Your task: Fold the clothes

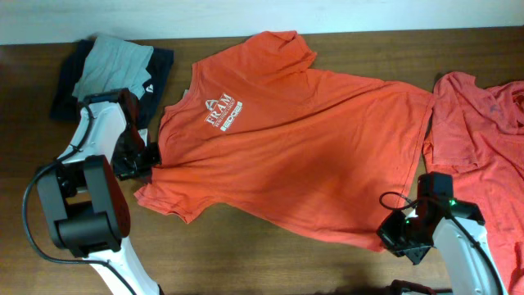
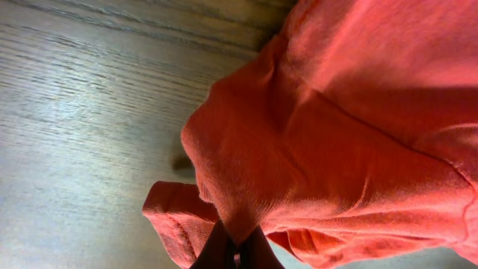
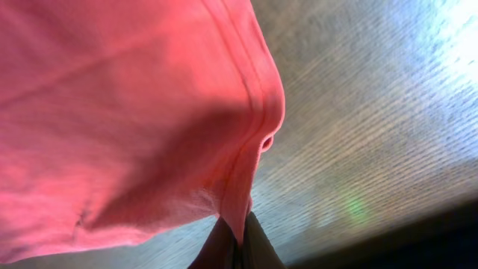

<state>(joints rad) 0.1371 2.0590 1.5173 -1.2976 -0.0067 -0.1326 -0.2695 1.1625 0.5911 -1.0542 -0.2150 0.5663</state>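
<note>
- The orange-red short-sleeved cotton T-shirt [image 1: 303, 156] lies spread nearly flat, chest side up, across the middle of the brown wooden bench [image 1: 246, 262]. No fold shows in it, so the folding looks barely begun.
- The left hand [image 1: 152, 156] is pinched tight on the shirt's edge by the near sleeve. The right hand [image 1: 393, 236] is clamped the same way on a corner of the hem.
- Left to do, as I judge it: every fold of this shirt, then the second orange-red shirt [image 1: 483, 115], which lies crumpled at the bench's right edge.
- A pile of dark and grey garments [image 1: 115, 65] sits at the far left corner.
- The cloth is a soft, matte, fine knit that bunches into rounded creases. The hem is double-stitched.
- The white printed chest logo [image 1: 223, 113] is crisp, and the bench has straight grain with a slight sheen.
</note>
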